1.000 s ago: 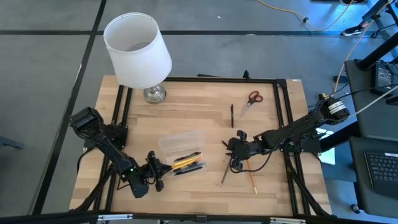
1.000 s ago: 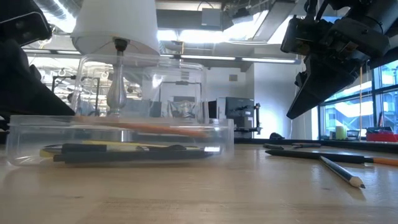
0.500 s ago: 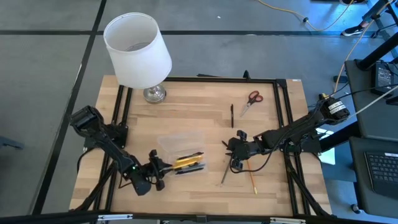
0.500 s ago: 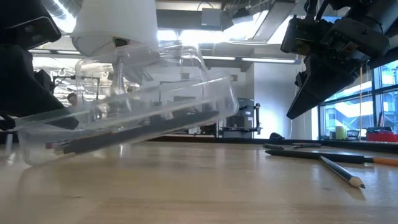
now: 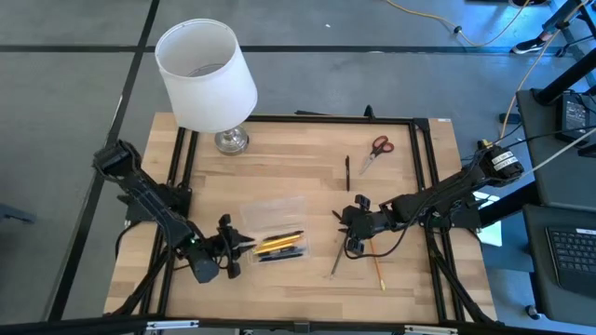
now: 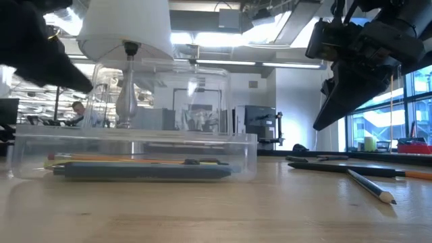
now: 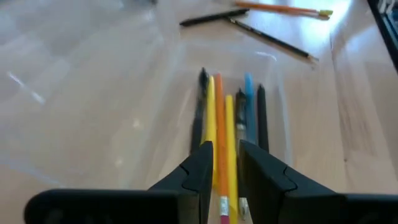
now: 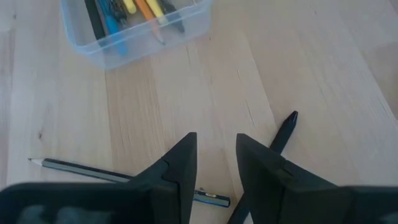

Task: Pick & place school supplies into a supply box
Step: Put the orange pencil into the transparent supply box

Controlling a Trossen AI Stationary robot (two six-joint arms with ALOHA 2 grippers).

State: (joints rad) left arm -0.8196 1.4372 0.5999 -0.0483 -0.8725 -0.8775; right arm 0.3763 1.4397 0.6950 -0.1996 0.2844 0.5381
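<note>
We see the supply box (image 5: 273,226), a small shallow tray of clear plastic, sitting flat on the counter (image 5: 298,177) toward its front left part. Inside it lie several pencils and pens (image 7: 227,118) side by side along its length: yellow, orange, black and one blue. Outside the box, right of it, a grey pencil (image 5: 336,256) and an orange pencil (image 5: 379,270) lie near the front edge, close to each other but apart. A short black pen (image 5: 347,172) lies farther back, and the red-handled scissors (image 5: 375,150) rest flat beside it near the far right corner, blades pointing toward the front.
</note>
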